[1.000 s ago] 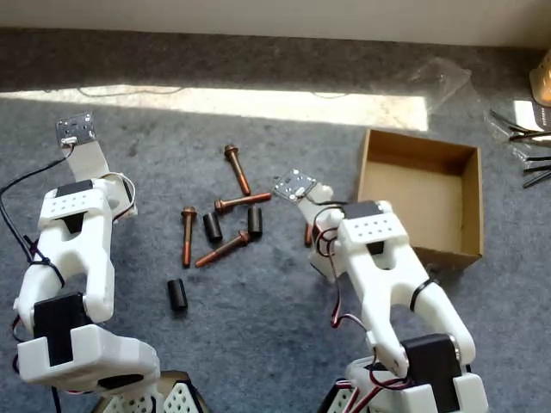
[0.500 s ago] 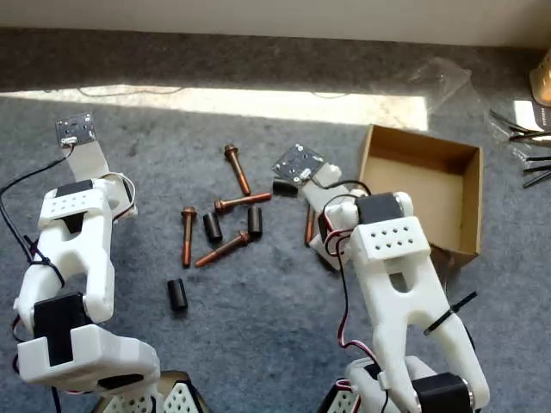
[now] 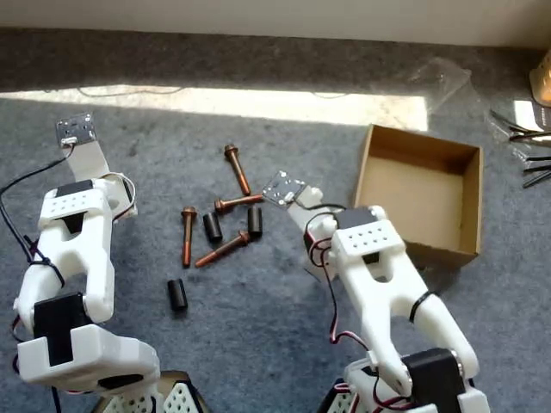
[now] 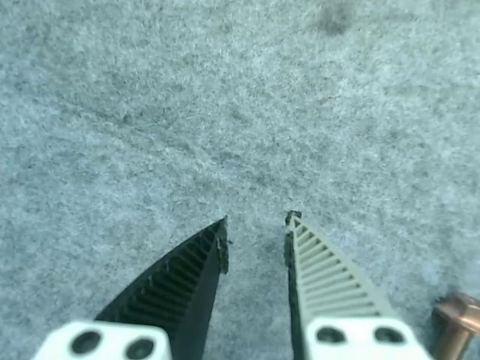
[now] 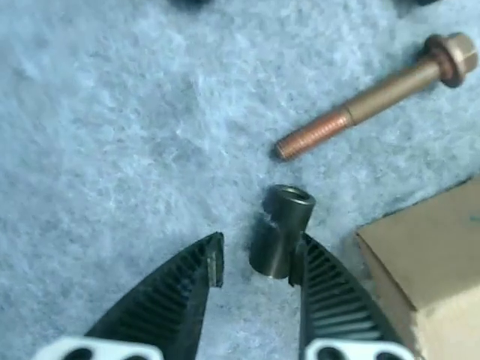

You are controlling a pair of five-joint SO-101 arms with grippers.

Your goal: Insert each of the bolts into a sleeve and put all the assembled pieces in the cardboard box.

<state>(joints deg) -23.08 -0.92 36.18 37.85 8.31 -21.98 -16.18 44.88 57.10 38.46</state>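
Right tool (image 5: 258,256) spread around sleeve (image 5: 282,229), cardboard box (image 5: 424,259) cut off at edge

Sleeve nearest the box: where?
Right wrist view: the sleeve sits between the right gripper's open fingers, by a bolt's threaded tip and the cardboard box corner.

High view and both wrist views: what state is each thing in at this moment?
Cardboard box: open, upright, nothing seen inside.
Bolts: lying flat on the carpet, none in a sleeve.
Loose sleeves: lying on the carpet, empty.
Fourth sleeve: lying on its side between the right arm's jaws, not clamped.
Right arm: jaws open.
Left arm: jaws open, nothing between them.
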